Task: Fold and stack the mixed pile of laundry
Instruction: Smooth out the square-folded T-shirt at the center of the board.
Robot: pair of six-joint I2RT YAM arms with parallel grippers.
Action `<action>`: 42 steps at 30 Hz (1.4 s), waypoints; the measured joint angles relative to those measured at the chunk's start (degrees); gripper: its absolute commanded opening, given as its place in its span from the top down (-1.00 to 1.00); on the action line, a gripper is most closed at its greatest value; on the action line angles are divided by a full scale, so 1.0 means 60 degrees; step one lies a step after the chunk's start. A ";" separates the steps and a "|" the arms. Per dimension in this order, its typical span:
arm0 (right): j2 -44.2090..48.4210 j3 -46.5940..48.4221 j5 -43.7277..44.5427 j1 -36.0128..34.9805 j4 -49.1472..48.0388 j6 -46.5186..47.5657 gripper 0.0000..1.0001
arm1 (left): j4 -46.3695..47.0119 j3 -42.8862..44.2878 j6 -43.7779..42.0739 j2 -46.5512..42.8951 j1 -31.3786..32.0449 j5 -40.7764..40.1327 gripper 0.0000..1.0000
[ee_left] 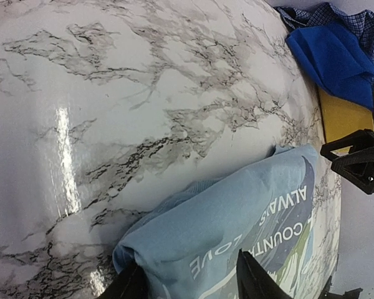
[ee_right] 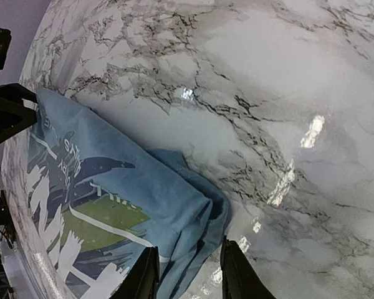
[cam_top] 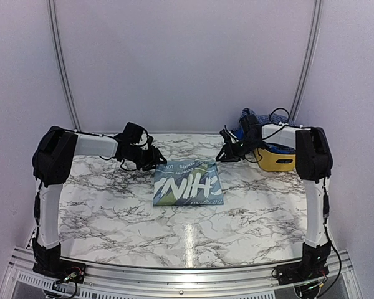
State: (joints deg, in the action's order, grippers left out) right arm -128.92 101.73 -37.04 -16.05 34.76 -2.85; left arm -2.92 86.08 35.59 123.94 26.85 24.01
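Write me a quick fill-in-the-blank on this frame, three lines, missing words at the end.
1. The folded T-shirt lies flat with its ____ side facing up.
2. The royal-blue cloth sits in a basket whose colour is ____.
3. The table has a white ____ pattern with dark grey veins.

Missing words: printed; yellow; marble

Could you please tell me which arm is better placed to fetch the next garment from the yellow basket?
Right, I'd judge. The right pincer is at the T-shirt corner beside the yellow basket holding the other garments; the left pincer is across the shirt, farther away.
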 measured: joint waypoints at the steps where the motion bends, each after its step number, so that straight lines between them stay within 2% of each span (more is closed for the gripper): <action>1: -0.0095 0.0186 -0.0018 -0.0022 0.0018 -0.0004 0.41 | -0.0004 0.0084 0.0015 0.0098 0.0000 -0.0004 0.03; 4: -0.0415 0.0707 -0.0087 -0.0069 0.0036 -0.0011 0.39 | -0.0036 0.0226 0.0044 0.0357 0.0000 -0.0047 0.06; 8: -0.0900 0.1239 -0.0168 -0.0113 0.0149 -0.0015 0.37 | -0.0102 0.0433 0.0113 0.0641 -0.0004 -0.0146 0.21; 12: -0.1341 0.1705 -0.0157 -0.0131 0.0346 -0.0022 0.20 | -0.0113 0.0656 0.0266 0.0936 -0.0029 -0.0229 0.28; 22: -0.1384 0.1552 -0.0372 -0.0131 0.0495 0.0015 0.09 | -0.0106 0.0729 0.0393 0.1016 -0.0076 -0.0251 0.34; 27: -0.1384 0.1392 -0.0652 -0.0135 0.0499 0.0058 0.52 | -0.0095 0.0812 0.0419 0.1086 -0.0102 -0.0204 0.41; 32: -0.1282 0.1395 -0.0663 -0.0135 0.0550 0.0080 0.99 | -0.0102 0.0820 0.0466 0.1100 -0.0117 -0.0153 0.62; 39: -0.0463 0.1392 -0.0579 -0.0062 0.0933 0.0011 1.00 | -0.0076 0.0794 0.0386 0.1104 -0.0117 -0.0095 1.00; 42: -0.0259 0.1392 -0.0561 0.0000 0.1009 -0.0022 1.00 | -0.0029 0.0783 0.0353 0.1104 -0.0113 -0.0069 1.00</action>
State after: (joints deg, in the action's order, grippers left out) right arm -130.47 110.08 -40.40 -16.05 40.82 -2.98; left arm -3.09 90.78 37.71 130.56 26.17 23.59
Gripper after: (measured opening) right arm 0.005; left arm 0.015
